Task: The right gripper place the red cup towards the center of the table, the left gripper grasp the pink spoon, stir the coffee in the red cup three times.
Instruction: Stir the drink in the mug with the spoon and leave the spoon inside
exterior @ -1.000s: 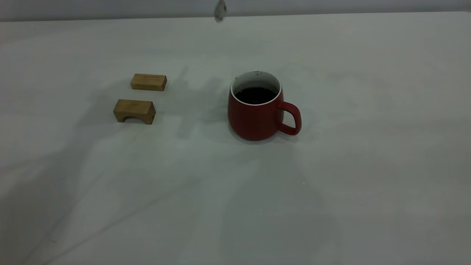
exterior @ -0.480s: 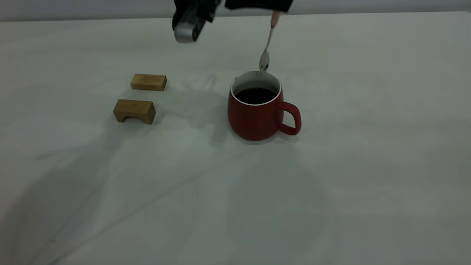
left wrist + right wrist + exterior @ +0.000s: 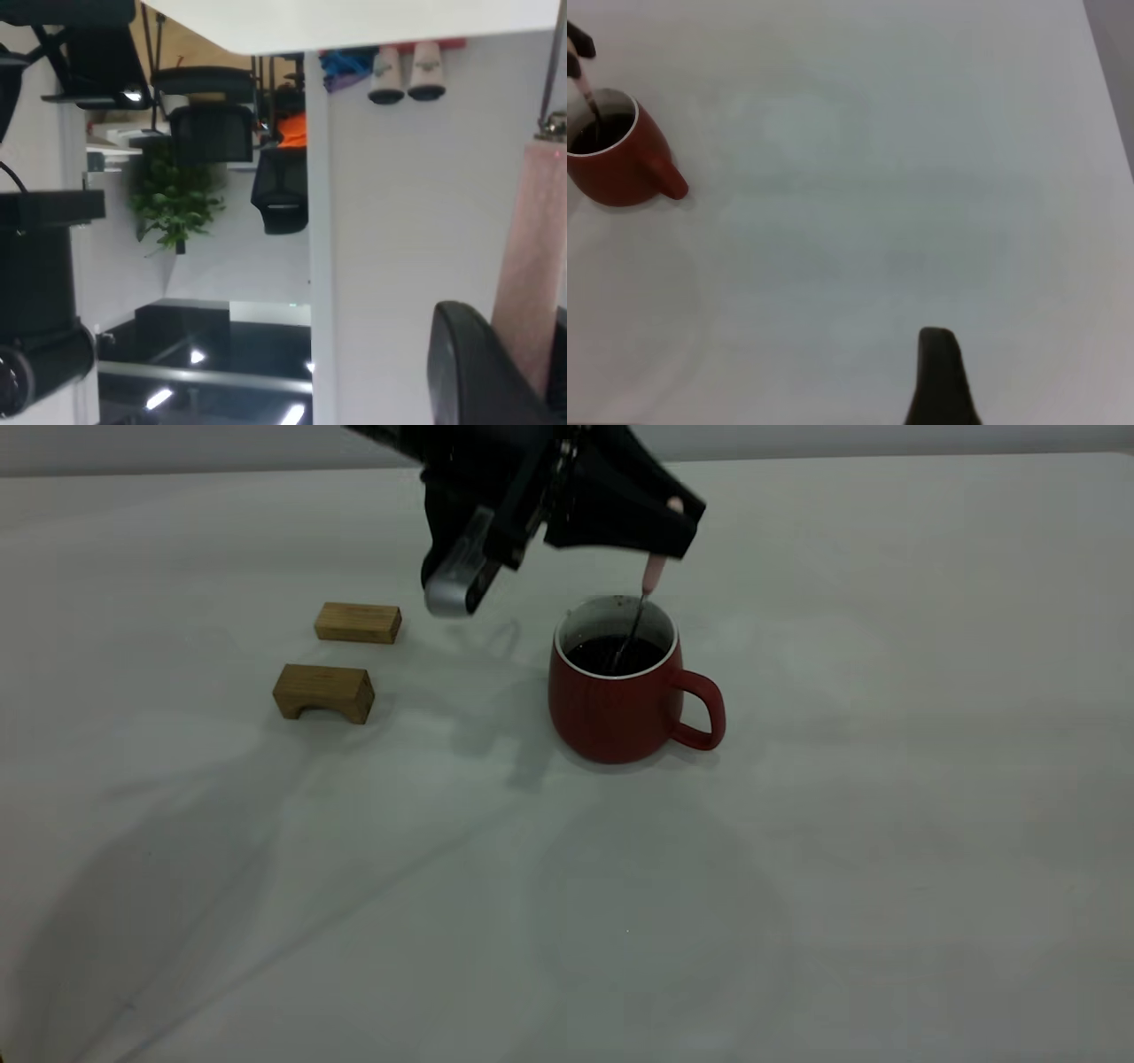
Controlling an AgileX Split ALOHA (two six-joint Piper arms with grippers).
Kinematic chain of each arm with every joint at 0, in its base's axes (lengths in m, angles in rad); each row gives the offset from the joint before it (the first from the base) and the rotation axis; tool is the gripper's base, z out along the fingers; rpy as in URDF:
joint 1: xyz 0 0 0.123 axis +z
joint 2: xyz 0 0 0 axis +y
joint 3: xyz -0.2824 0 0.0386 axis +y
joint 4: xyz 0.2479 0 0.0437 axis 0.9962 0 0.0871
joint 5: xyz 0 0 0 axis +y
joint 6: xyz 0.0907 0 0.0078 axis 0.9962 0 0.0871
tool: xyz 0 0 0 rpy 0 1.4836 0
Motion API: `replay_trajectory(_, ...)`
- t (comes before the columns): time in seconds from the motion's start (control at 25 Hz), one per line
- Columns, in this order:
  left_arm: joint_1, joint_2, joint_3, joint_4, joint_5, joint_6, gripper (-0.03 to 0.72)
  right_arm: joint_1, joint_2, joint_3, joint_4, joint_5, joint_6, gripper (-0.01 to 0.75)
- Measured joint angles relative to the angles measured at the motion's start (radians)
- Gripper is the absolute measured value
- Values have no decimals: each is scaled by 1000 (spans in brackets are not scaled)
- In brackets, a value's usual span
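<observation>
Wooden blocks (image 3: pixel 357 622): I see two at the left of the counter (image 3: pixel 886 824), one flat, the nearer one arched, well apart from the cup.
Left tool (image 3: pixel 666 524): I have it above the cup's rim, clamped on the pink handle.
Pink spoon (image 3: pixel 653 571): hangs nearly upright from the left tool, its thin neck running down into the cup, the bowl sunk in the liquid.
Coffee (image 3: pixel 602 655): dark surface, met by the spoon's neck.
Red cup (image 3: pixel 616 700): upright near the counter's centre, handle pointing right.
Right tool (image 3: pixel 939 376): I see one dark finger only, well apart from the cup; I cannot tell its state.
</observation>
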Motion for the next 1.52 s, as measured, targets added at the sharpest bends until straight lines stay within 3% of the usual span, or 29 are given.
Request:
replay_trajectory(0.24,0,5,0,13,-66,80,165,0,0,0,0,0,0,592)
replay_trajectory(0.48,-5,28,-2,-81,-17,71,165,0,0,0,0,0,0,592)
replay_trajectory(0.88,40,39,-10,-24,-28,62,165,0,0,0,0,0,0,592)
replay_trajectory(1.52,44,40,-17,17,-6,15,165,0,0,0,0,0,0,592)
